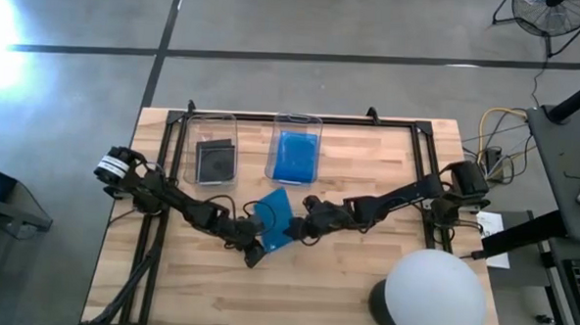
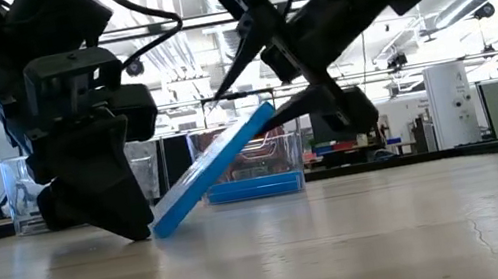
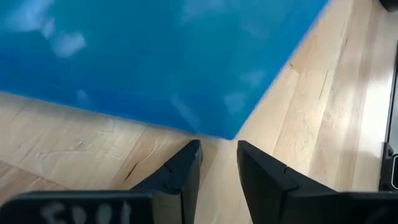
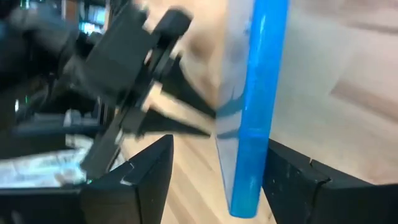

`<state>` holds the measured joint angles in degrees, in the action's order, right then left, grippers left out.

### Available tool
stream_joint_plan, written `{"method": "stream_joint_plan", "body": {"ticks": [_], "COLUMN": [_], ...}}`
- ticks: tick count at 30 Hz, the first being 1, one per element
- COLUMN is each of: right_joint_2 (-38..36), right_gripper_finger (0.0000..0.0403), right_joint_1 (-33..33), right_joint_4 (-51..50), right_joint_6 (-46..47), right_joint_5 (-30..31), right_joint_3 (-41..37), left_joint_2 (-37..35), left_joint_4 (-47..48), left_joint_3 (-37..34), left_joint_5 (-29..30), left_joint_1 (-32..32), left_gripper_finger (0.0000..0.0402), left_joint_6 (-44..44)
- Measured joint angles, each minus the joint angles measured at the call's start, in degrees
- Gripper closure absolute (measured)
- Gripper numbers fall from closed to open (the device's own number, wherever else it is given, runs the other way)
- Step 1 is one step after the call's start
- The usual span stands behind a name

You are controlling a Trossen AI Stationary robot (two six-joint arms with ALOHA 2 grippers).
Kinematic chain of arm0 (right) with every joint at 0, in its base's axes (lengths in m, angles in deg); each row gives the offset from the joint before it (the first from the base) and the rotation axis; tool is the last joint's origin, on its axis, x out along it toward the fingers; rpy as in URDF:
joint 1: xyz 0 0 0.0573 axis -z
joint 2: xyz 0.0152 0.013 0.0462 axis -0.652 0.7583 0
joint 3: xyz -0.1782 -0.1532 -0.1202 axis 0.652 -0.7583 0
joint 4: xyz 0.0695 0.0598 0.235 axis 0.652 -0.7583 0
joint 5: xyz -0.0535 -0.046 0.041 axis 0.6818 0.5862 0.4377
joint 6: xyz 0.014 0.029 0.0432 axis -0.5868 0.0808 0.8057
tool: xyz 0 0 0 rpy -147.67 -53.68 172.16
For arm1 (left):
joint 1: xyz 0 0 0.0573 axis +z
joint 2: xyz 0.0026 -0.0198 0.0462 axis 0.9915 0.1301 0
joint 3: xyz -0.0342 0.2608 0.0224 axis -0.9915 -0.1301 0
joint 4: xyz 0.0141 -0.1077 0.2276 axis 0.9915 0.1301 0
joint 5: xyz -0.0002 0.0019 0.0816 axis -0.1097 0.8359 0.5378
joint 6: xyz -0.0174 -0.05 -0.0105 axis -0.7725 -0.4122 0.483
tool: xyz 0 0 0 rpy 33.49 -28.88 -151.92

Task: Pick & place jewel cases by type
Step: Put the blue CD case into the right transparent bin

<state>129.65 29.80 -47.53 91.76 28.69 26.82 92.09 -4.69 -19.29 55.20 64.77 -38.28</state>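
One bright blue jewel case stands tilted at the table's middle, between my two grippers. Its low corner is on the wood and its high edge is up by my right gripper. My left gripper is down at the table by that low corner, its fingers only a narrow gap apart and holding nothing. My right gripper is half open, with a finger on either side of the raised edge. A dark case lies in the left bin and blue cases lie in the right bin. My left gripper has its fingertips on the table right at the case's low corner. The corner points into the narrow gap between them, and I cannot tell whether it touches. My right gripper straddles the raised edge of the case, coming slanted down from the table's right. One finger lies against the case's face and the other stands well apart. The case leans tilted with its low corner on the table.
Two clear bins stand side by side at the far edge. Black frame rails run along the table's sides and far edge. A white round object sits at the near right corner. Bare wood lies near and to the left.
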Motion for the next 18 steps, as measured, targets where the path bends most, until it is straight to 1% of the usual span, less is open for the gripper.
{"method": "stream_joint_plan", "body": {"ticks": [3,5,10,12,15,18], "right_joint_2": [0.02,0.02,0.02,0.02,0.04,0.02], "right_gripper_finger": [0.0204,0.0221,0.0288,0.0317,0.0356,0.0374], "right_joint_1": [-0.27,-0.6,-1.29,-1.65,-1.91,-1.86], "right_joint_4": [-0.01,0.0,0.24,0.15,-0.1,0.31], "right_joint_6": [2.38,3.28,4.21,4.84,4.97,5.74], "right_joint_5": [0.44,0.41,0.73,0.9,1.98,3.04], "right_joint_3": [-0.31,-0.35,-0.34,-0.14,0.09,0.13], "left_joint_2": [-0.91,-2.06,-3.86,-4.06,-4.28,-5.21], "left_joint_4": [-0.3,-0.43,0.65,0.72,0.66,1.58], "left_joint_3": [-0.03,-0.05,-0.27,-0.27,-0.27,-0.27], "left_joint_5": [2.02,3.75,9.99,10.84,10.34,10.79], "left_joint_1": [-0.72,-1.36,-2.27,-2.34,-2.62,-3.89], "left_gripper_finger": [0.0307,0.0307,0.0307,0.0307,0.0307,0.0307], "left_joint_6": [-0.06,-0.07,0.08,0.1,0.0,-0.18]}}
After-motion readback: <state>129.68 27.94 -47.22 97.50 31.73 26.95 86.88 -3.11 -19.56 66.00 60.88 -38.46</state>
